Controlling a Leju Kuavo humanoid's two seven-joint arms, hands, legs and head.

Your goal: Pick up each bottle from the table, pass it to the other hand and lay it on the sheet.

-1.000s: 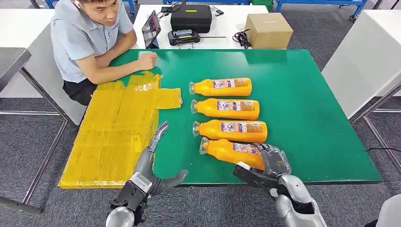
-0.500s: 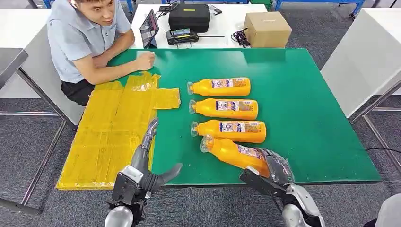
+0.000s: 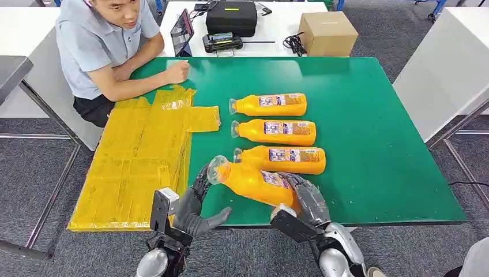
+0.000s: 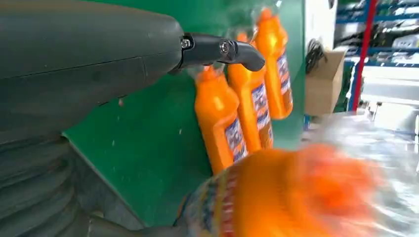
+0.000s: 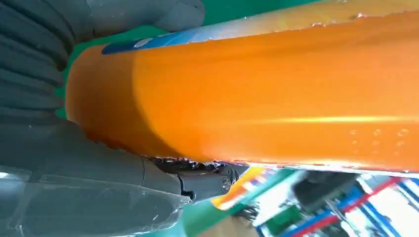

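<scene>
Right hand (image 3: 300, 199) is clamped around the base end of the held bottle (image 3: 254, 182), lifted off the bench (image 3: 375, 115) and tilted, clear cap end pointing toward the left hand (image 3: 193, 208) — reads as the handover step, bottle angled so the free neck end meets the receiver. Left hand is open, fingers spread next to the cap, thumb out below; holding nothing that I can see, and contact with the bottle can't be confirmed. In the right wrist view the orange body lies pressed against the palm, thumb on the far side. Three more orange bottles (image 3: 277, 128) lie flat in a row on the green bench, caps all toward the yellow sheet (image 3: 138, 156), probably so each gets grabbed the same way. Sheet is a taped-together yellow plastic patch on the robot's left part of the bench, no bottle on it yet, so the task looks barely begun. Labels are blue/white/orange with print too small to read — no brand legible. Person (image 3: 104, 46) sits at the far left corner, hand resting on the bench near the sheet, not touching any bottle
</scene>
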